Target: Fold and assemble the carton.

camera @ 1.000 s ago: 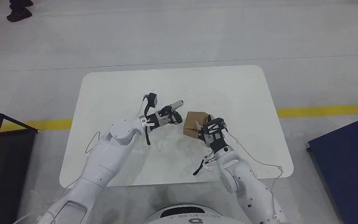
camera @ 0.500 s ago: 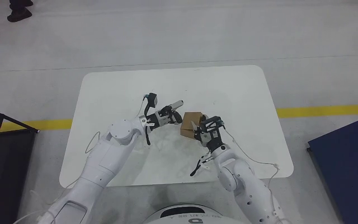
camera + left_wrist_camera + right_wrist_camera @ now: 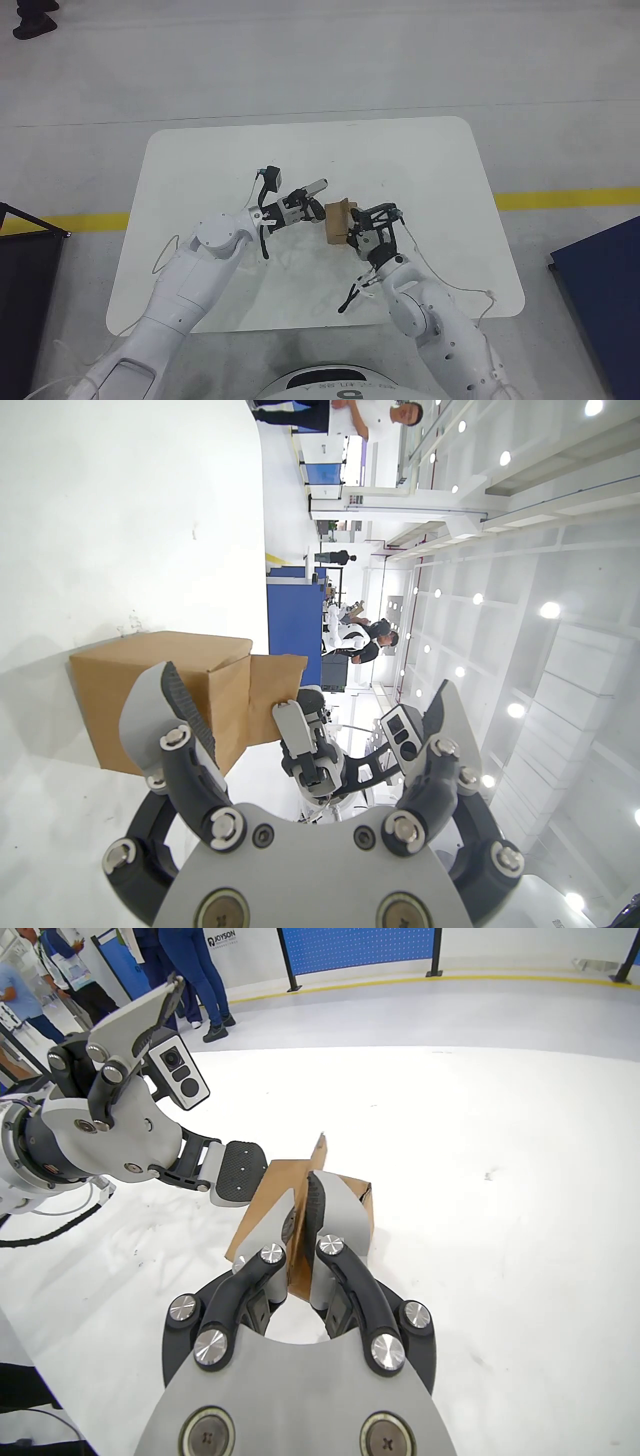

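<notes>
My right claw (image 3: 301,1208) was clamped on the carton (image 3: 260,1205), pinching an upright flap (image 3: 320,1148) edge-on in the right wrist view. My left claw (image 3: 305,680) stood spread, one pad (image 3: 237,1175) just beside the carton's side; I couldn't tell whether it touched. From above, the carton sat between both claws, near the middle of the table (image 3: 200,180).

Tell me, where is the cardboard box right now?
In the top view the carton is near the middle of the white table, between the grippers: the right gripper shut on one flap, the open left gripper close beside it.
</notes>
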